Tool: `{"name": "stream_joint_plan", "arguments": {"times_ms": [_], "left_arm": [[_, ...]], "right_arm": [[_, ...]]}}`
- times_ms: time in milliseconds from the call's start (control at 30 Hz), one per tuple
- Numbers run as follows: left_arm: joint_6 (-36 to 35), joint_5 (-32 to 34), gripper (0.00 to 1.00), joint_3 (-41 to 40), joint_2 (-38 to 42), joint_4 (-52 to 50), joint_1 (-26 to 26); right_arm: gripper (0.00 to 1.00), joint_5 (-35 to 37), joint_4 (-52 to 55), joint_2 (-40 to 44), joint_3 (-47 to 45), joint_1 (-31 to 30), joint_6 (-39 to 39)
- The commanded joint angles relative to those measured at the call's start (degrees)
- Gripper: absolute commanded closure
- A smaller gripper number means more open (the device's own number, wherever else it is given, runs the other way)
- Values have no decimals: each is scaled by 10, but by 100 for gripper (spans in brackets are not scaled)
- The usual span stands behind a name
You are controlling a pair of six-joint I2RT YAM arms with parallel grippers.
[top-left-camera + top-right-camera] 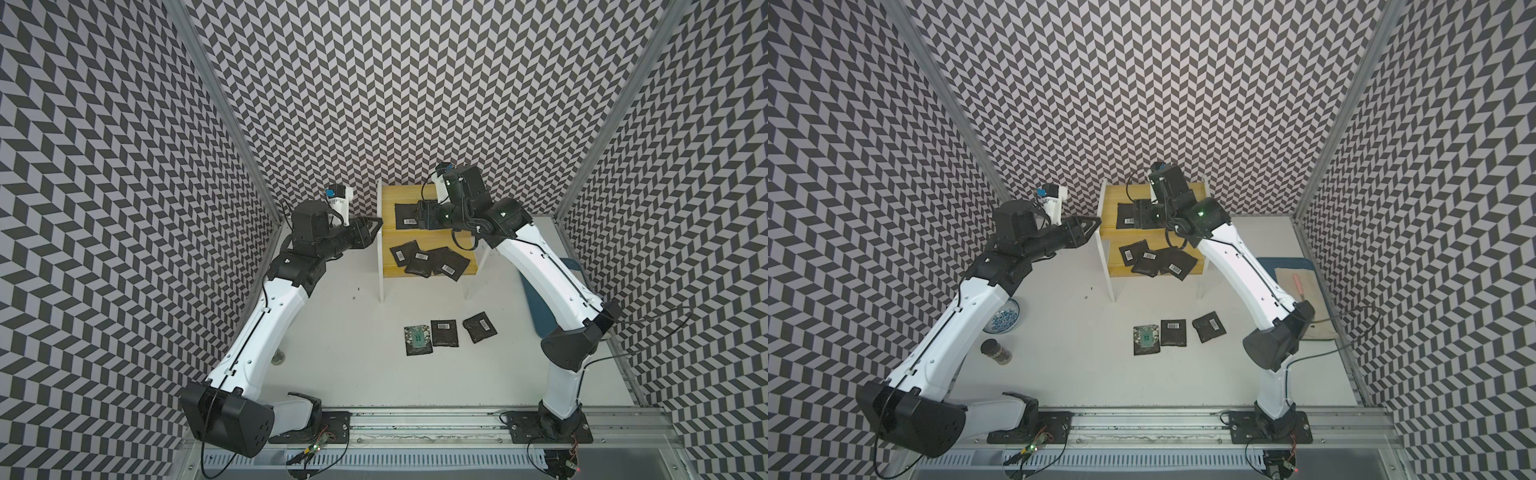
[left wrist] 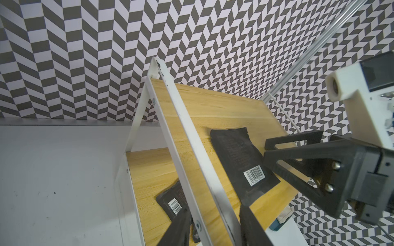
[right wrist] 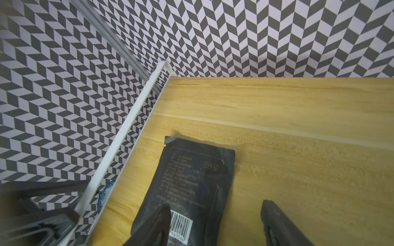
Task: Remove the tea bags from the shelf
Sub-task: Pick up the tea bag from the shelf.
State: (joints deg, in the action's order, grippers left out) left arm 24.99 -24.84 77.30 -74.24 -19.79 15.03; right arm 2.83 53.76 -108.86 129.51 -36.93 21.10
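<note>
The shelf (image 1: 415,195) stands at the back, with yellow boards and a white frame. One black tea bag (image 3: 191,170) lies on its upper board. My right gripper (image 3: 215,223) hangs open low over it, one finger above the barcode label and the other above bare wood. Four more tea bags (image 1: 428,262) overlap on the lower board. Another three (image 1: 444,332) lie flat on the table in front, one showing a green-white face. My left gripper (image 2: 215,230) is at the shelf's left side. Its fingers press both sides of the white frame rail (image 2: 191,136).
A blue tray (image 1: 1291,266) with a cloth and a red-handled tool sits at the right, partly under the right arm. Under the left arm are a bowl of blue-white bits (image 1: 1005,322) and a dark jar (image 1: 995,351) standing upright. Patterned walls close in on three sides.
</note>
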Motion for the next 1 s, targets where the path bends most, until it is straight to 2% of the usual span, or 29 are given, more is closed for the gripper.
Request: {"name": "stream_joint_plan", "arguments": {"times_ms": [0, 133, 400, 600, 967], "left_arm": [[-8, 3, 59, -13, 5, -10, 4], [-8, 5, 59, -13, 6, -9, 4], [-5, 4, 59, -17, 4, -1, 4], [-6, 7, 58, -18, 4, 2, 3], [-6, 8, 58, -20, 8, 4, 2]], "right_arm": [[29, -24, -14, -12, 13, 2, 1], [30, -24, -11, -20, 8, -8, -10], [37, 69, 31, -41, -14, -41, -42], [41, 72, 24, -31, -58, -53, -43], [60, 97, 27, -16, -124, -59, -39]]}}
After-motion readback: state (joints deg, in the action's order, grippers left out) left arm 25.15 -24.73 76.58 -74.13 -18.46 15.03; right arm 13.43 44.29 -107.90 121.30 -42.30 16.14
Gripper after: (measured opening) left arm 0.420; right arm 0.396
